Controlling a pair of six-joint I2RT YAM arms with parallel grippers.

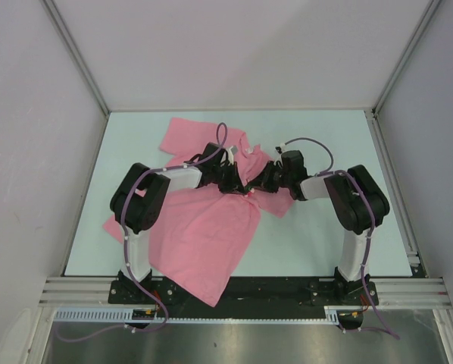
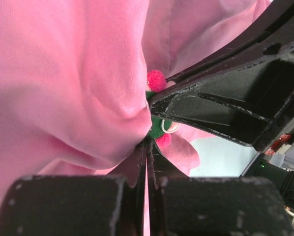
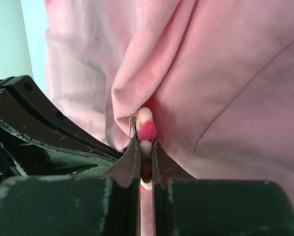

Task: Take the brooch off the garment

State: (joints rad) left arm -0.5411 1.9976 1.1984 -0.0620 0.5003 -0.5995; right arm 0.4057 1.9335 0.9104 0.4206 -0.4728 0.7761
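The garment [image 1: 204, 243], a pink T-shirt, lies crumpled across the pale table, and both arms meet over its upper middle. My left gripper [image 2: 148, 145] is shut on a fold of the garment [image 2: 63, 73] just below the brooch [image 2: 157, 81], whose fluffy red tufts and green backing show there. In the right wrist view the brooch [image 3: 147, 129] is red and white, with a metal pin beside it. My right gripper [image 3: 145, 145] is shut on it, one finger on each side, and the garment [image 3: 225, 73] hangs behind. From above, the left gripper [image 1: 238, 182] and right gripper [image 1: 263, 182] nearly touch.
The pale green table [image 1: 325, 227] is enclosed by white walls on three sides. An aluminium rail [image 1: 242, 292] runs along the near edge by the arm bases. Purple cables [image 1: 310, 142] loop above both wrists. The shirt hem hangs over the near edge.
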